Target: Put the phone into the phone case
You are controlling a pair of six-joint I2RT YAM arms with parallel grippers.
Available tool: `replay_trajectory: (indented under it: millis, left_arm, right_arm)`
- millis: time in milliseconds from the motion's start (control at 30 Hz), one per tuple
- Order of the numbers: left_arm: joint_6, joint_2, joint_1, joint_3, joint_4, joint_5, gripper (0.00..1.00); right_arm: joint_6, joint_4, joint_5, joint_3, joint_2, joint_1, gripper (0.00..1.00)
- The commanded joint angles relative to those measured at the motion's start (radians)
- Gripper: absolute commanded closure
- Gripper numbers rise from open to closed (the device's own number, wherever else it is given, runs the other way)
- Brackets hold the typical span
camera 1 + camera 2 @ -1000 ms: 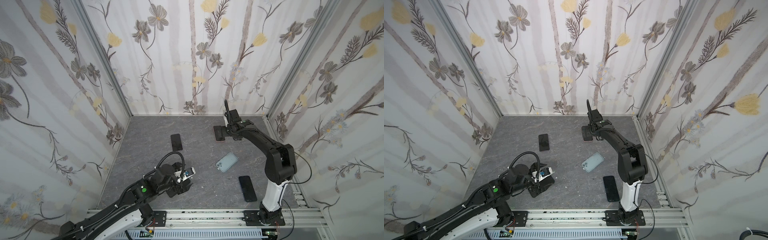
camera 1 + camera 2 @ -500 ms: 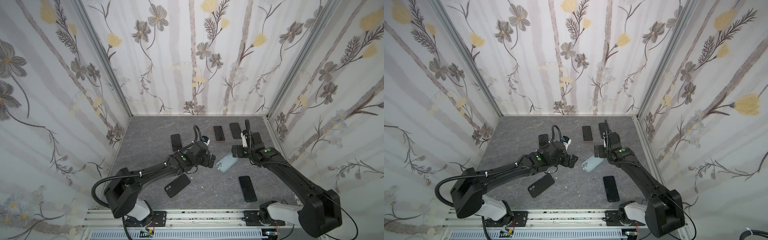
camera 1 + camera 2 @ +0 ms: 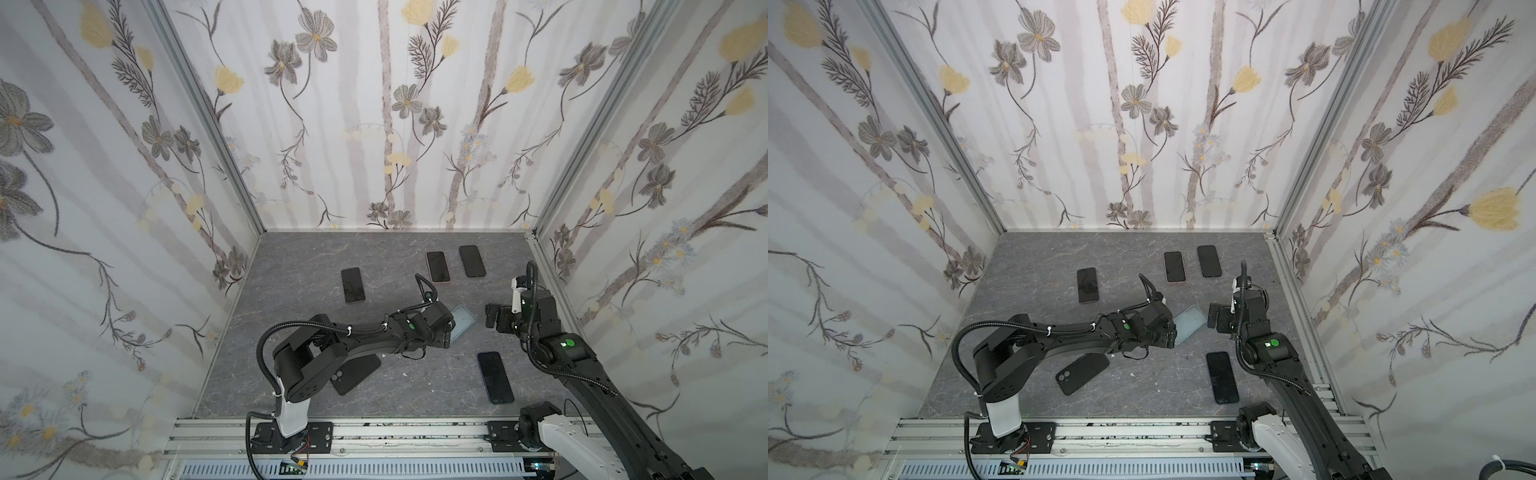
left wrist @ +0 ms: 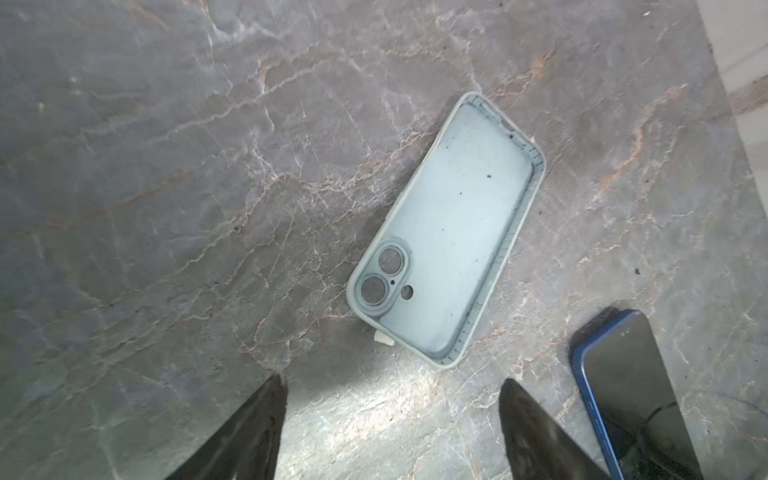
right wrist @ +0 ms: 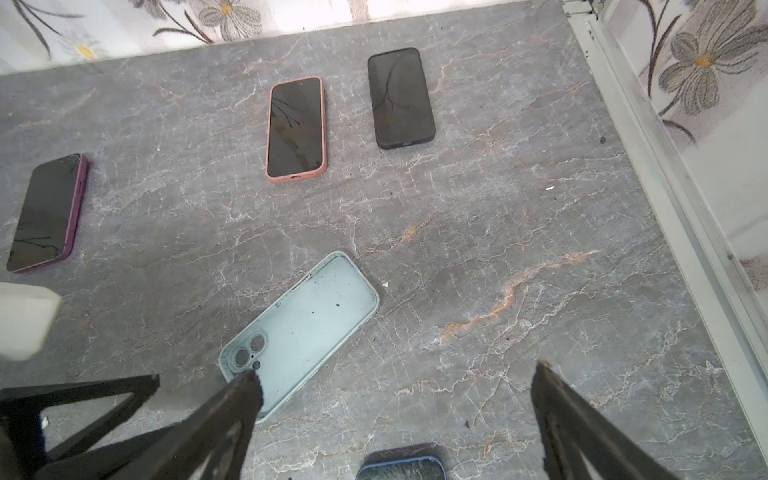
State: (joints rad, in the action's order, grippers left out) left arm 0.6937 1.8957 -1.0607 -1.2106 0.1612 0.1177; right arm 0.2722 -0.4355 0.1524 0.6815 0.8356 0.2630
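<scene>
The pale blue phone case lies empty, hollow side up, mid-table. My left gripper is open just short of the case; from above, the left gripper covers the case's near-left end. My right gripper is open and empty to the right of the case, seen from above as the right gripper. A black phone lies camera side up beside the left arm's base. A blue-rimmed phone lies screen up at the front right.
Three cased phones lie screen up toward the back: purple, pink and black. Floral walls close three sides, with an aluminium rail along the right edge and the arms' mounting rail in front.
A second ago the left gripper was at the front left by the black phone and the right gripper at the back. Both have come to the case; the black phone now lies free.
</scene>
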Motion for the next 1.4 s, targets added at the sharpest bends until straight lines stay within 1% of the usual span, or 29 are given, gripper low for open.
replay_trajectory:
  millis: [0,100,133,167,267,500,533,567,600,700,733,767,1000,1033,1067,1367]
  left_arm:
    - [0.041,0.032,-0.006,-0.022,-0.015,0.003,0.27]
    - [0.024,0.059,-0.01,-0.044,-0.008,0.016,0.31]
    - [0.015,0.063,-0.009,-0.046,-0.008,0.018,0.35]
    - [0.009,0.069,-0.01,-0.051,-0.005,0.021,0.37]
    - [-0.013,0.083,-0.012,-0.057,-0.008,0.03,0.39]
    - [-0.049,0.132,-0.013,-0.076,0.021,0.076,0.41]
    - [-0.053,0.129,-0.013,-0.075,0.018,0.084,0.43]
    - [-0.06,0.129,-0.013,-0.073,0.017,0.089,0.48]
    - [-0.069,0.13,-0.013,-0.075,0.021,0.096,0.5]
    - [-0.095,0.129,-0.013,-0.076,0.046,0.129,0.53]
    - [-0.109,0.128,-0.014,-0.076,0.052,0.138,0.6]
    - [-0.12,0.124,-0.013,-0.076,0.06,0.148,0.63]
    - [-0.172,0.115,-0.013,-0.075,0.111,0.198,0.69]
    - [-0.177,0.109,-0.012,-0.07,0.112,0.201,0.73]
    - [-0.179,0.104,-0.012,-0.063,0.116,0.204,0.75]
    - [-0.177,0.041,0.01,0.037,0.131,0.228,0.8]
  right_arm:
    - [0.006,0.041,0.02,-0.013,-0.012,-0.003,0.0]
    - [0.007,0.051,0.019,-0.024,-0.002,-0.002,0.0]
    - [0.007,0.051,0.018,-0.024,0.005,-0.003,0.0]
    - [0.007,0.05,0.018,-0.023,0.011,-0.002,0.0]
    - [0.008,0.05,0.013,-0.023,0.025,-0.003,0.0]
    - [0.008,0.053,0.01,-0.025,0.032,-0.002,0.0]
    - [0.009,0.052,0.009,-0.025,0.032,-0.003,0.0]
    - [0.008,0.052,0.01,-0.025,0.03,-0.002,0.0]
    - [0.008,0.052,0.01,-0.024,0.03,-0.003,0.0]
    - [0.01,0.052,0.01,-0.025,0.03,-0.002,0.0]
    - [0.01,0.052,0.009,-0.025,0.031,-0.002,0.0]
    - [0.01,0.052,0.008,-0.025,0.033,-0.003,0.0]
    - [0.012,0.053,-0.002,-0.025,0.04,-0.003,0.0]
    - [0.012,0.052,-0.003,-0.025,0.04,-0.003,0.0]
    - [0.012,0.053,-0.004,-0.025,0.04,-0.002,0.0]
    - [0.013,0.052,-0.014,-0.027,0.048,-0.001,0.0]
